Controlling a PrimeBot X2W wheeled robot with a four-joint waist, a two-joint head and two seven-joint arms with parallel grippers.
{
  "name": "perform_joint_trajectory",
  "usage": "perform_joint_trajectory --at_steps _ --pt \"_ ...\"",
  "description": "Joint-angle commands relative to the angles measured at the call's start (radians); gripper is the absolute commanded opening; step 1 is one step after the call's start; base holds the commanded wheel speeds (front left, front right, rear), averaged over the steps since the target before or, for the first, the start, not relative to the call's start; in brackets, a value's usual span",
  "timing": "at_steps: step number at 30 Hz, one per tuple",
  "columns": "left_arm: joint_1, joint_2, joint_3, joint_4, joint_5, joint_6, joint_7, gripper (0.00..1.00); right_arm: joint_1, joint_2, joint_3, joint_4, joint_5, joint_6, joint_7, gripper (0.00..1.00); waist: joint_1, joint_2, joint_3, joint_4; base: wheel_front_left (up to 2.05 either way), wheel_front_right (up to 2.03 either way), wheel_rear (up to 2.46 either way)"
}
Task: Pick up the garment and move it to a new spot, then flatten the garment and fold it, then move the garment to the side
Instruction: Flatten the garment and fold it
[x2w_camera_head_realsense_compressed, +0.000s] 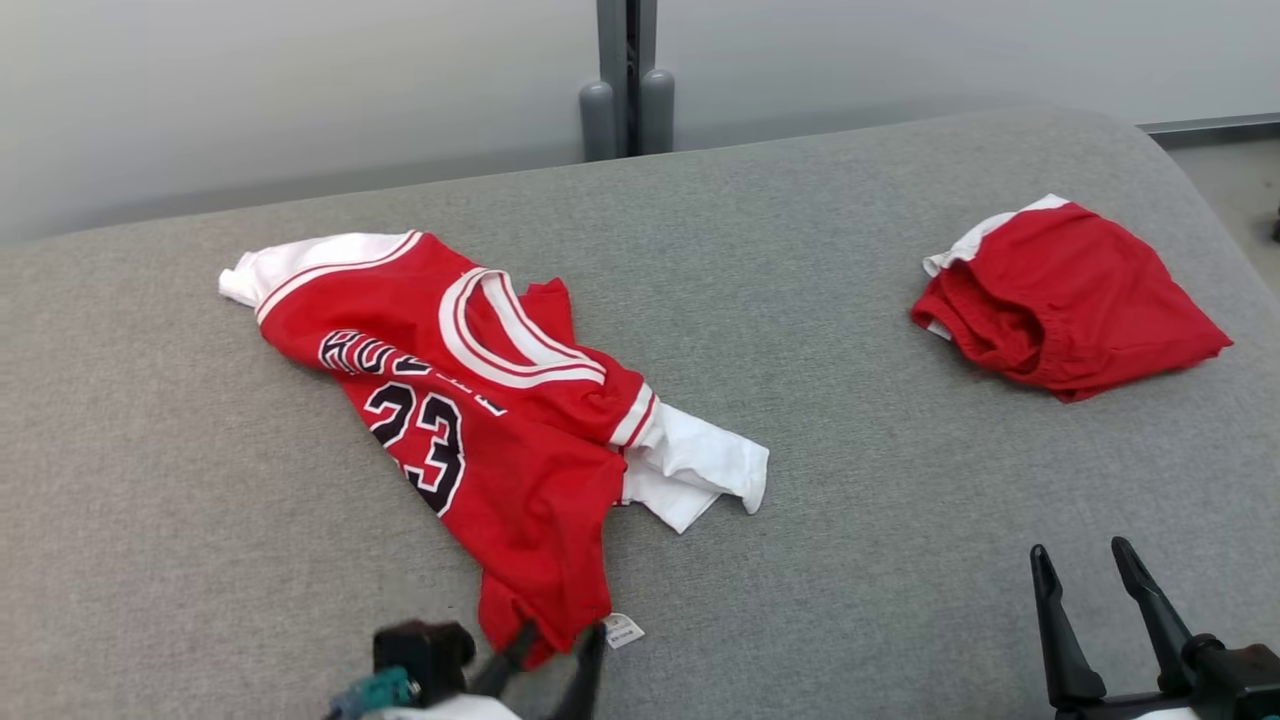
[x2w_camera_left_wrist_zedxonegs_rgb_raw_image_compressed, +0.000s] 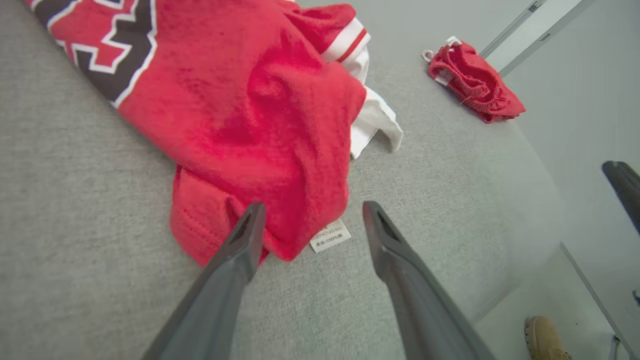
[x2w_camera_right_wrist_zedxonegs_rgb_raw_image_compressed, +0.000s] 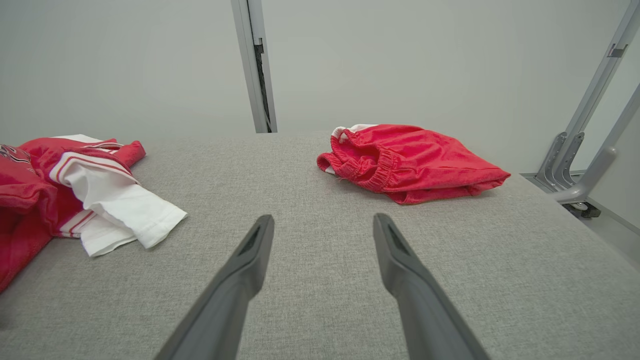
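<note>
Where the garment lies: the garment (x2w_camera_head_realsense_compressed: 470, 400) is crumpled at centre-left of the head view on the grey padded surface (x2w_camera_head_realsense_compressed: 800, 200), running from the upper left down toward the bottom edge.
Garment look: red body with a black "23" outlined in white facing up; the lettering above it is partly creased. The striped white neck trim sits near the middle. 1 white sleeve is at the upper left and the other is bunched at the lower right.
Label: a small white label (x2w_camera_head_realsense_compressed: 623, 629) pokes out just beside the garment's lowest red corner.
Left gripper: the left gripper (x2w_camera_head_realsense_compressed: 560, 640) is at the bottom, left of centre, in the head view, with its jaws spread wide and gripping nothing. In the left wrist view the red corner lies between the 2 fingers (x2w_camera_left_wrist_zedxonegs_rgb_raw_image_compressed: 235, 260), and 1 finger crosses in front of the cloth. Whether it touches cannot be told.
Right gripper: the right gripper (x2w_camera_head_realsense_compressed: 1080, 550) is at the lower right of the head view, jaws apart and empty, over bare grey surface and well apart from the garment.
Red cloth piece: the red cloth piece (x2w_camera_head_realsense_compressed: 1070, 300) is smaller, has a white edge and is bunched at the upper right, well apart from the garment.
Post: a grey upright post (x2w_camera_head_realsense_compressed: 628, 80) stands at top centre, behind the surface.
Boot: a tan boot (x2w_camera_left_wrist_zedxonegs_rgb_raw_image_compressed: 545, 337) shows on the floor at the lower right of the left wrist view.
</note>
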Motion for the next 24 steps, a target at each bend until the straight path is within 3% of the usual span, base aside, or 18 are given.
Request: perform_joint_trajectory --at_steps 1,4,9,15,19,20,21,24 --pt "0.038 -0.010 -0.019 -0.036 -0.010 0.008 0.018 1.00 -0.002 -0.006 -0.007 -0.005 -0.007 0.000 -0.004 1.00 0.0000 0.0000 0.005 0.015 0.00 0.00 0.00" --pt "0.055 -0.004 -0.045 -0.034 0.004 0.023 0.042 1.00 -0.011 -0.006 -0.001 -0.006 -0.021 0.000 -0.004 1.00 0.0000 0.0000 0.013 0.030 0.00 0.00 0.00" --pt "0.003 -0.033 -0.066 0.096 0.031 0.021 0.024 1.00 -0.029 -0.006 0.001 -0.005 -0.029 0.000 -0.004 1.00 0.0000 0.0000 0.019 0.040 0.00 0.00 0.00" --pt "-0.064 -0.051 -0.049 0.239 0.059 0.035 -0.056 1.00 -0.029 -0.006 0.004 -0.003 -0.034 0.000 -0.004 1.00 0.0000 0.0000 0.018 0.020 0.00 0.00 0.00" --pt "-0.088 -0.062 -0.045 0.298 0.052 0.018 -0.092 1.00 -0.011 -0.006 0.001 0.000 -0.028 0.000 -0.004 1.00 0.0000 0.0000 0.013 0.010 0.00 0.00 0.00" --pt "-0.094 -0.065 -0.049 0.312 0.046 0.007 -0.098 0.44 -0.010 -0.006 0.001 0.000 -0.025 0.000 -0.004 1.00 0.0000 0.0000 0.012 0.009 0.00 0.00 0.00" --pt "-0.097 -0.069 -0.048 0.322 0.040 -0.005 -0.107 0.00 -0.008 -0.006 0.003 0.000 -0.022 0.000 -0.004 1.00 0.0000 0.0000 0.011 0.008 0.00 0.00 0.00" --pt "-0.105 -0.078 -0.032 0.326 0.009 -0.029 -0.137 0.00 0.001 -0.006 0.002 0.004 -0.015 0.000 -0.004 1.00 0.0000 0.0000 0.003 0.008 0.00 0.00 0.00"
